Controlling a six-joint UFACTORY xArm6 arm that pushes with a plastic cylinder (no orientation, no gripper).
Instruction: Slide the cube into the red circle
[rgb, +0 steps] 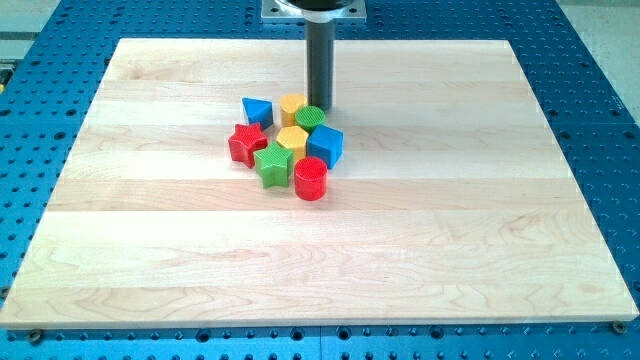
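Camera view
Counter: we see a pale wooden counter (150, 250) lying on a blue perforated base (600, 90).
Tool: our tool is a bare dark rod with no jaws, so it grasps nothing; my tip (320, 107) sits at the cluster's upper edge, touching or just beside the green cylinder (309, 116).
Cube: the blue cube (325, 145) sits at the cluster's right side, below the tip, just above the red cylinder (311, 179).
Red circle: that red cylinder is the lowest block, touching or nearly touching the cube.
Others: a blue triangular block (257, 110), two yellow blocks (292, 106) (292, 139), a red star (246, 142) and a green star (271, 163) crowd the cluster's left side.
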